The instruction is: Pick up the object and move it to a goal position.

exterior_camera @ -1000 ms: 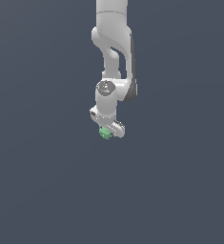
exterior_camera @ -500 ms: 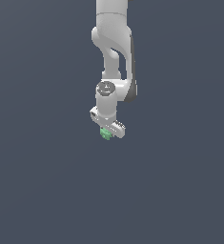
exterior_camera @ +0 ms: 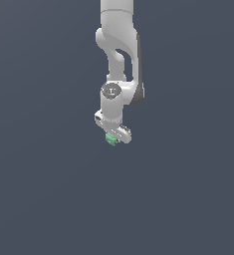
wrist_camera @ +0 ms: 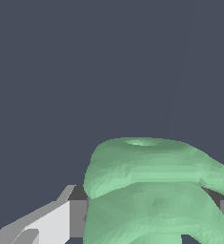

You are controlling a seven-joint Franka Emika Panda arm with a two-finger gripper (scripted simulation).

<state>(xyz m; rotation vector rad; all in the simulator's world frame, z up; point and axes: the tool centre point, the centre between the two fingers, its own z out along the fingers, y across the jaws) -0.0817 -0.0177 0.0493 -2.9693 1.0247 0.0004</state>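
Pincer hangs straight down off the arm and is clamped on the object, a small light-green lumpy block. In the wrist view the block fills the lower part of the frame w/ a finger hard against one side and dark pad material showing at the other side, so the grip looks two-sided and across the block's width; prob. chosen because the block is narrower than the pincer's span. Block sits at the fingertips, only a bit poking out below in the exterior view, which should keep it from swinging during transport. Judging by this, pick is done and the carry to the goal is what's left; no goal marker visible in either view. Surroundings: uniform dark grey-blue everywhere, no edge, shadow or texture, so can't tell whether that's a worktop under the block or just backdrop, nor how high the block is above anything.
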